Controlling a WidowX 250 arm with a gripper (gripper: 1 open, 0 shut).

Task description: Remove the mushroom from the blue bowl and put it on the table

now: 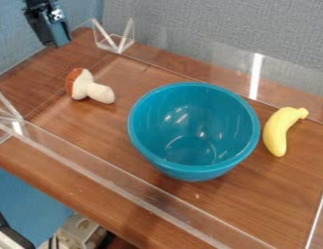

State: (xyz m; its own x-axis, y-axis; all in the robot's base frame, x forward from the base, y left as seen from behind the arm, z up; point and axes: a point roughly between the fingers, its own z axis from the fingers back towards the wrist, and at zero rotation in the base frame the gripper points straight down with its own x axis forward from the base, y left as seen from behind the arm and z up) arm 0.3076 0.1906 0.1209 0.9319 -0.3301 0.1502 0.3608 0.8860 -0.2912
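- Across the whole middle of the scene stretches the tabletop (125, 122), brown with a wood grain, bordered by low clear acrylic walls (119, 180); one wall runs along the near side and another along the far side, in front of a grey textured backdrop (230, 34).
- Right of the middle sits the blue bowl (193, 131), large, round and deep teal, upright on the tabletop; its glossy inside shows small bright reflections, and nothing lies in it.
- At the far left, above the corner of the tabletop, hangs the pincer (53, 27), dark with blue-grey parts, well apart from the bowl and from everything lying on the wood. Its fingers are apart, with nothing held between them.
- Just to the right of the blue bowl lies the yellow banana (282, 130), curved, one end pointing to the far right and the other toward the near side.
- On the left part of the tabletop lies the mushroom (89, 87), outside the bowl and well apart from it. It rests on its side, the orange-brown cap to the left and the thick cream-white stem reaching right and toward the near side.
- Near the far left edge stands a clear angular bracket (114, 37), and a similar one (9, 119) shows at the left border, nearer than the mushroom.
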